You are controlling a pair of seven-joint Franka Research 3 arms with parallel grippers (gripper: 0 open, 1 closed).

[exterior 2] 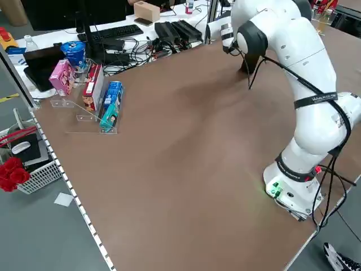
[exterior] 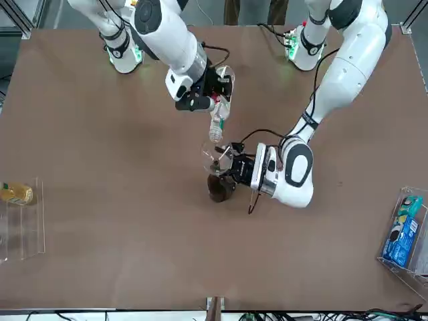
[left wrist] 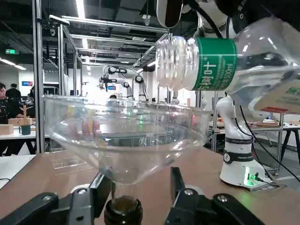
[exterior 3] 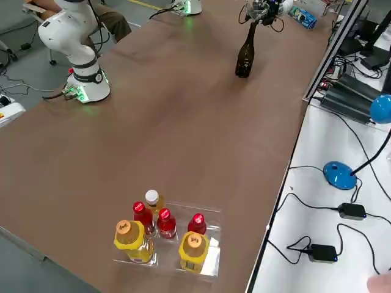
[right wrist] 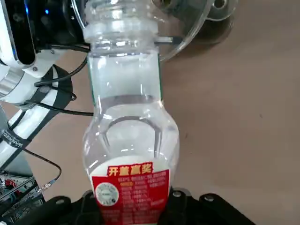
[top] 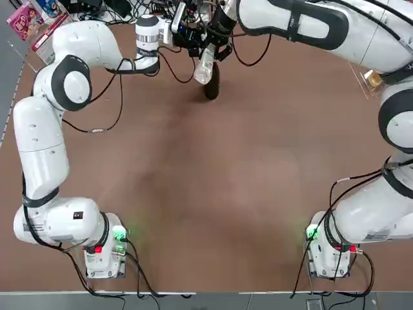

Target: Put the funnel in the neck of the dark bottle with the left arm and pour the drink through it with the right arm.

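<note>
Funnel (left wrist: 124, 140) is sitting in the dark bottle (exterior 3: 245, 54) neck at twelve o'clock, left claw (left wrist: 140, 197) straddling its spout. Right claw (right wrist: 136, 206), gripping the drink bottle (right wrist: 127, 136), is tipping it; keep the mouth over the rim.

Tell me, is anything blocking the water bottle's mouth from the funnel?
Nothing visible does. The clear bottle, uncapped and tilted in the right gripper, has its mouth just above the funnel, which sits in the dark bottle neck, steadied by the left gripper.

The funnel (exterior: 215, 156) is crowded — left tool (exterior: 231, 168) beside, drink (exterior: 218, 124) above.
</note>
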